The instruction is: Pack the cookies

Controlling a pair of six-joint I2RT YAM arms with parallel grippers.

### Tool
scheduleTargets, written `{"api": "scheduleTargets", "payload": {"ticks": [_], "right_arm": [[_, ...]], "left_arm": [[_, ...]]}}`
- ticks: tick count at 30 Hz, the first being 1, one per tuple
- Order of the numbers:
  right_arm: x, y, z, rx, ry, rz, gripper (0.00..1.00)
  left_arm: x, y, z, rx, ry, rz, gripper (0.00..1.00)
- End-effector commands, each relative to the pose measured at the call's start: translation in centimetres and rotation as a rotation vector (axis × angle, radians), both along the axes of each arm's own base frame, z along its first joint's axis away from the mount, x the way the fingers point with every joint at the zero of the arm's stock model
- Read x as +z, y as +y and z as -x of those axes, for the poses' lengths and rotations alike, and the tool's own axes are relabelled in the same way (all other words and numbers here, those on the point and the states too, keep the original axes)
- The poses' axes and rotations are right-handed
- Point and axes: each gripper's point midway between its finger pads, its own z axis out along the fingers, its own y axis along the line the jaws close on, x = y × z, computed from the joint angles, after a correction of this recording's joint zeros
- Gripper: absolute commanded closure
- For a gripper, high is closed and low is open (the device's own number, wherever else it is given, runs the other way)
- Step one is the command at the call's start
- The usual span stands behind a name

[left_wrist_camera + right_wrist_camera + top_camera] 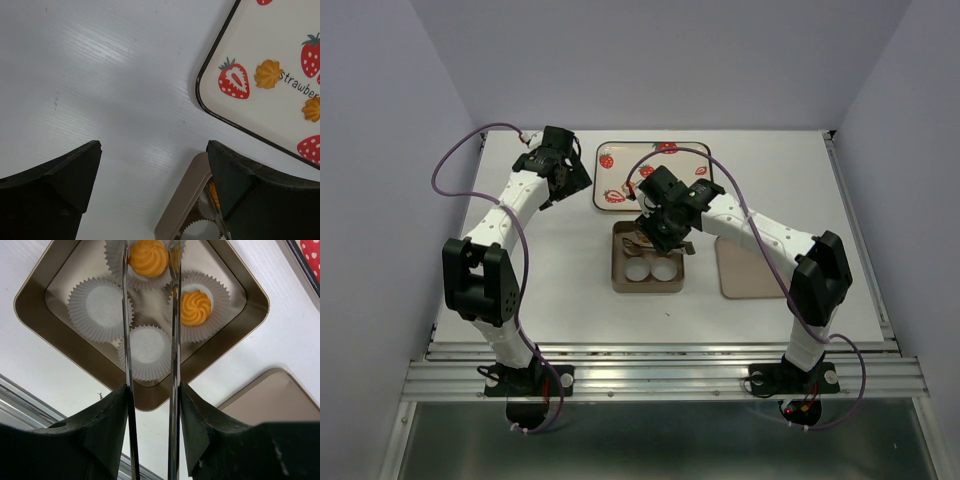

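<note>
**1. Left gripper** (154,150): black fingers wide apart, nothing between them. Hangs over the white table (100,75), just beside the left edge of item 2.

**2. Cream rectangular tray, black rim, red strawberry print** (260,37): carries two of the small round orange-yellow swirled cookies, unpacked.
- Tray cookie A (268,74) lies by the lettering, and tray cookie B (312,109) is near it, at the frame edge.
- In the left wrist view both lie fwd and to the right of the open claw.
- Cookies are round with no long axis, so grip angle prob. doesn't matter.
- Judged from the top view, the right arm is the nearer one to these.

**3. Brown square box w/ rounded corners** (255,305): sits on the table just in front of the tray and holds four white fluted paper cups.
- Two are filled: boxed cookie C (148,257) and boxed cookie D (195,307).
- Two are bare: empty cup E (100,305) and empty cup F (147,347), the near row in the top view.
- Approx. half packed.

**4. Right gripper** (658,228): over the box's far row.
- Its thin metal blades stand parallel, a narrow gap between them.
- They flank cookie C, which sits in its cup.
- Can't tell whether the blades press on it or stand just clear.

**5. Tan flat rounded panel** (270,395): prob. the box lid. Lies on the table just right of the box, not on it.

**Key relation:** the unpacked cookies are behind the box on the tray. The free cups are on the box's near side.
</note>
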Motion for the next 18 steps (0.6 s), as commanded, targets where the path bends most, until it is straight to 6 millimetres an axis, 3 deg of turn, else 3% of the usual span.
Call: {"api": "scheduleTargets", "payload": {"ticks": [1,10,18], "right_arm": [[2.4,1.2,-1.0,-0.011,-0.068,-0.055,0.51],[3.2,1.2,-1.1,-0.017,-0.082,-0.072,0.48],[4.5,1.0,-1.3,-0.036,-0.109,-0.076,0.51]], "left_arm": [[2.3,0.7,0.1,0.010,-0.058,-0.009,0.01],[2.0,0.5,0.2,0.009,-0.042,0.001,0.01],[2.1,0.4,0.0,0.008,-0.037,0.001,0.01]]}}
